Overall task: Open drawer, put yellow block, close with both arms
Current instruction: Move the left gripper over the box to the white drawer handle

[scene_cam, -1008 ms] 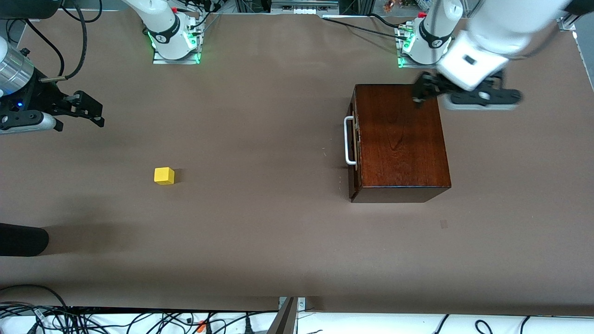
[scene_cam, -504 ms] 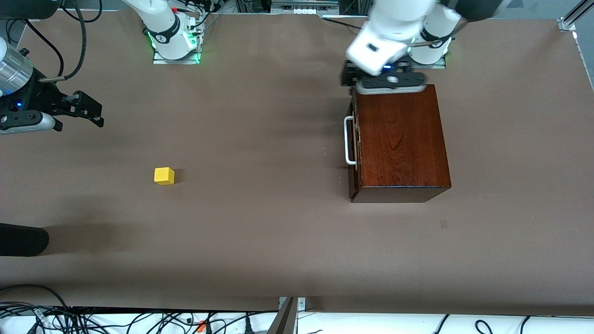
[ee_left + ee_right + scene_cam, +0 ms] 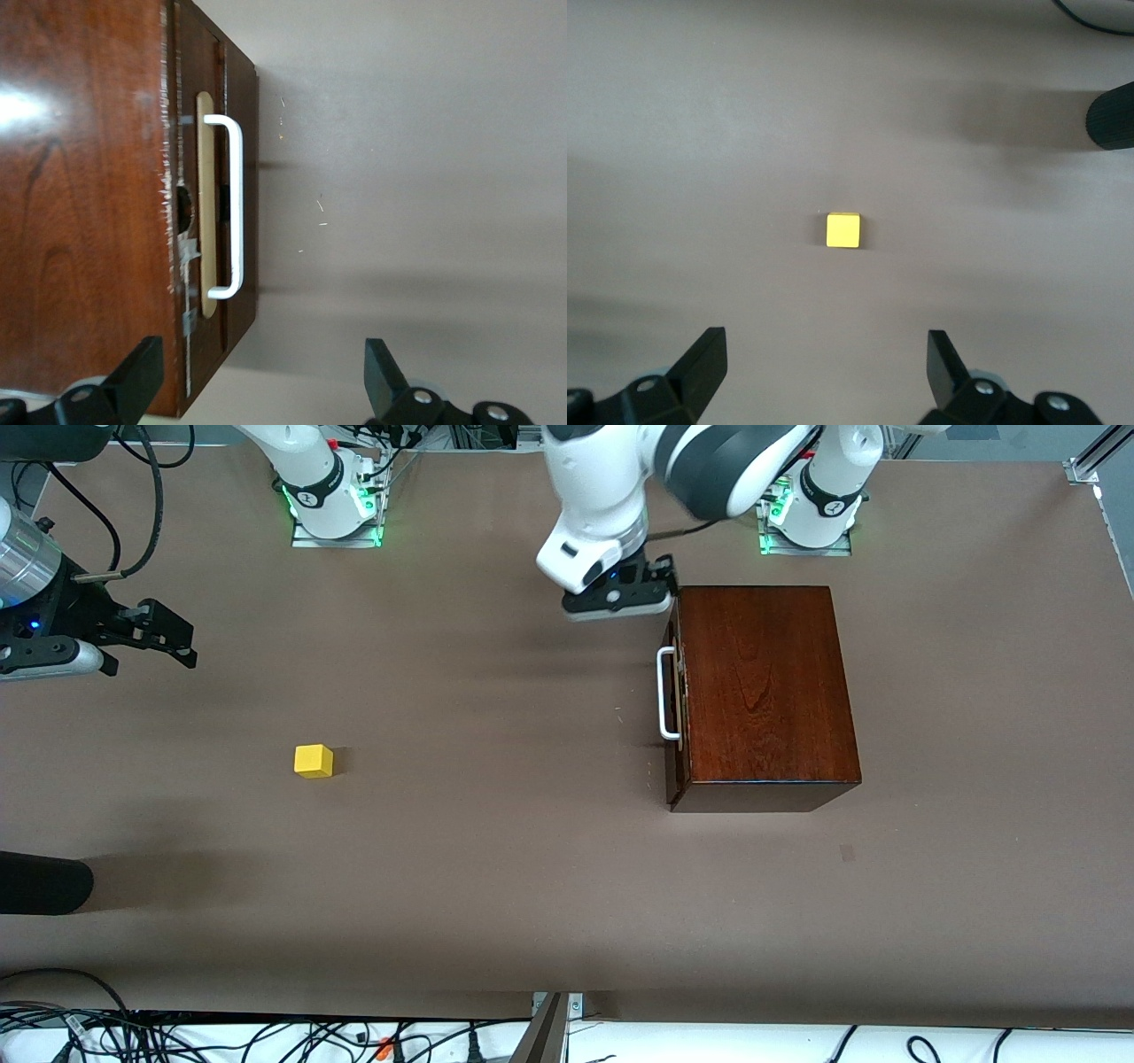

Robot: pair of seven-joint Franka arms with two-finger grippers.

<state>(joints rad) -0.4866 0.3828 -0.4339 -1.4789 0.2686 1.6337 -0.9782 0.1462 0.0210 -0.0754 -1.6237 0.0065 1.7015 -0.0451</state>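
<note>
The dark wooden box stands toward the left arm's end of the table. Its drawer is shut, and the white bar handle faces the right arm's end. My left gripper is open and empty over the table, beside the drawer-front corner farther from the front camera. The left wrist view shows the handle, the box top and the open left gripper. The yellow block lies on the table. My right gripper waits open and empty; the right wrist view shows it with the block ahead.
A black cylinder pokes in at the table edge near the right arm's end, nearer to the front camera than the block; it also shows in the right wrist view. Cables lie along the table's front edge. The brown table is bare between block and box.
My left arm has swung from over the box's end nearest its base, across the box top, to beside the drawer-front corner. The right arm, block and box have not moved.
</note>
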